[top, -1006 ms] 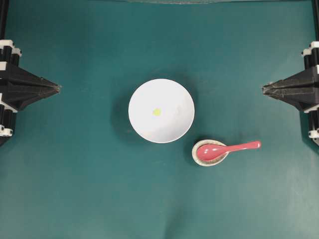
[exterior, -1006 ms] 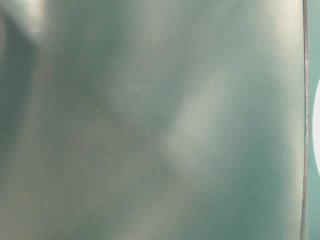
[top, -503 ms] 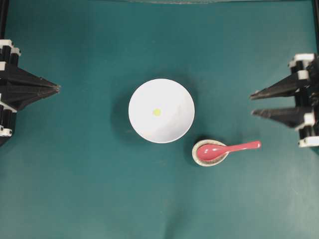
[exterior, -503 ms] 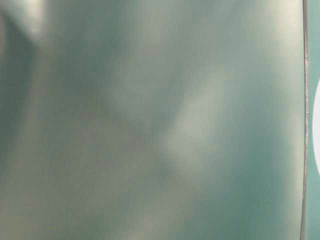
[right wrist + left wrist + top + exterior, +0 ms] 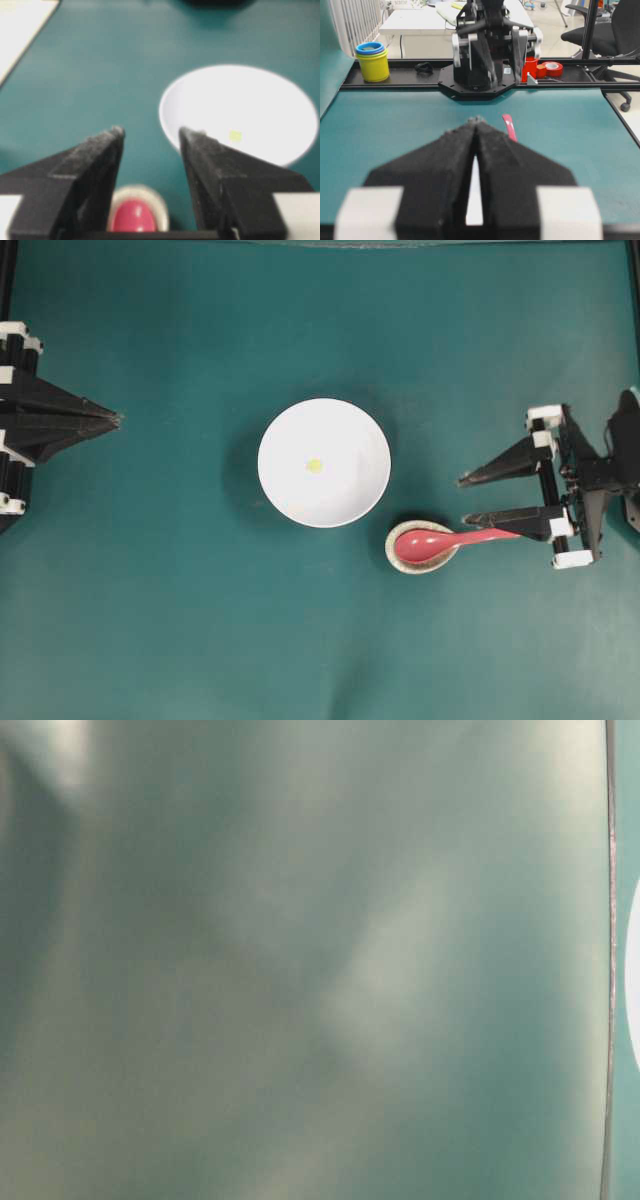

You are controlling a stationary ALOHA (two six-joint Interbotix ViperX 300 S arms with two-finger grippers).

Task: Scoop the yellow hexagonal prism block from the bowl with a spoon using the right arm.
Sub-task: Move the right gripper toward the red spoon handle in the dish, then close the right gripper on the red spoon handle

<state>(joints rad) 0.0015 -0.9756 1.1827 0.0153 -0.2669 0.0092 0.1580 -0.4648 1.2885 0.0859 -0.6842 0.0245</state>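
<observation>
The right end effector [image 5: 466, 499] hangs spread wide over the spoon [image 5: 450, 539] handle, gripping nothing. Left of the spoon, the yellow hexagonal prism block [image 5: 314, 465] sits inside the bowl [image 5: 350, 500]. The left end effector [image 5: 116, 418] is clenched.

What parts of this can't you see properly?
- Table-level view: nearly all blurred teal; only a white sliver of the bowl, cut off by the right edge.
- Right wrist view: the spoon handle is hidden behind the right gripper.
- Left wrist view: the shut left gripper hides the bowl.
- The yellow block is too small to show its shape.
</observation>
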